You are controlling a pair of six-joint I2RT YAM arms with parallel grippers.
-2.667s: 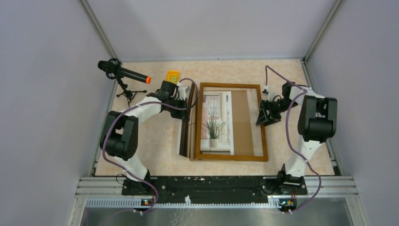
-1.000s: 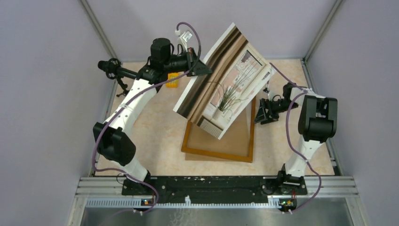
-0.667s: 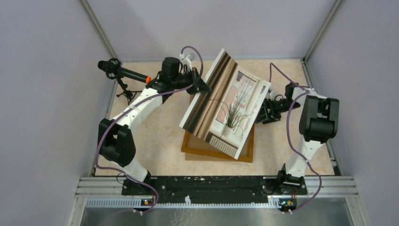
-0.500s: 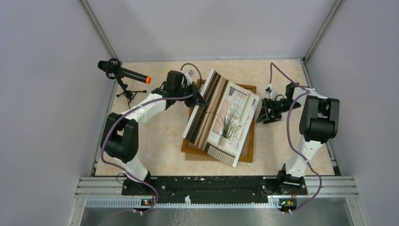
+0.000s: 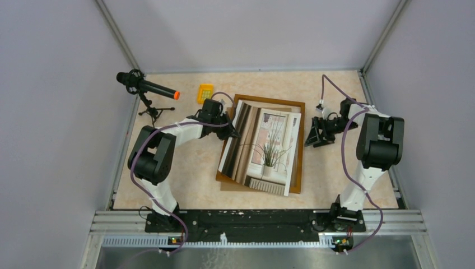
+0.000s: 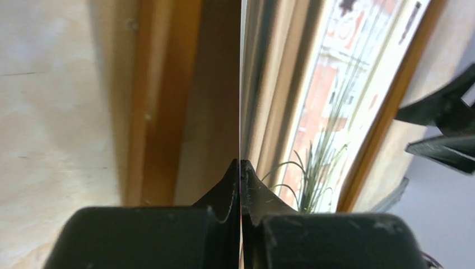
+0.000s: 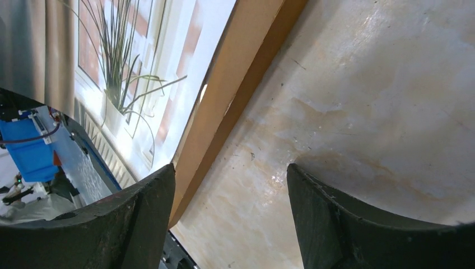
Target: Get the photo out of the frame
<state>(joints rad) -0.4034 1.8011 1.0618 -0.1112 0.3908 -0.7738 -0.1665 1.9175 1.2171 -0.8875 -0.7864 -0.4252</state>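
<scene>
The photo (image 5: 263,148), a print of a spiky green plant by a window with beige-brown bands, lies tilted over the frame (image 5: 300,140), its left edge raised. The brown wooden frame lies flat on the table with its fibreboard back under the print. My left gripper (image 5: 231,132) is shut on the photo's left edge; in the left wrist view the pads (image 6: 250,182) pinch the thin sheet (image 6: 313,112) edge-on. My right gripper (image 5: 315,136) is open and empty just right of the frame; its wrist view shows the frame rim (image 7: 246,84) and photo (image 7: 134,67).
A black microphone (image 5: 147,87) with an orange tip stands on a small tripod at the back left. A small yellow object (image 5: 205,92) lies behind the frame's left corner. Grey walls close in the table on three sides.
My left gripper lifted the photo high out of the frame, then lowered it again. It now rests low over the frame. The frame shifted and turned slightly. The right arm barely moved.
</scene>
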